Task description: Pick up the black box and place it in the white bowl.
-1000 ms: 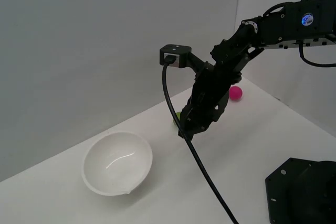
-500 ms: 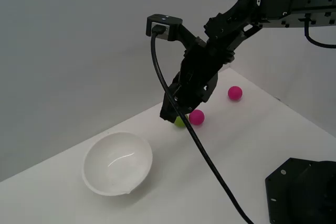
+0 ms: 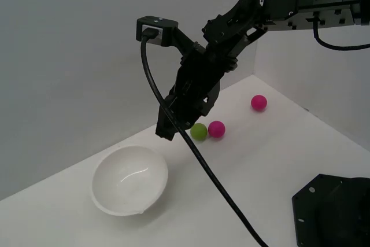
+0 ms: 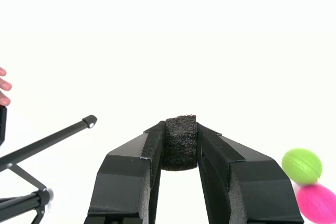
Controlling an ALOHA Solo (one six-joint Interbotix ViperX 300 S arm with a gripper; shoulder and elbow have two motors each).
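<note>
White tabletop (image 3: 272, 160) and a pale grey wall (image 3: 69, 39) fill the scene; toward the exterior view's left the white bowl (image 3: 129, 180) sits on the table, tipped a little, with nothing visible inside. Just right of it and above the surface hangs the gripper (image 3: 166, 130), its jaws clamped on the black box (image 4: 180, 142), which the wrist view shows pinched between the two pads, clear of the table. Further right a green ball (image 3: 199, 132) touches a pink ball (image 3: 217, 129), and a second pink ball (image 3: 259, 103) lies well apart near the wall.
</note>
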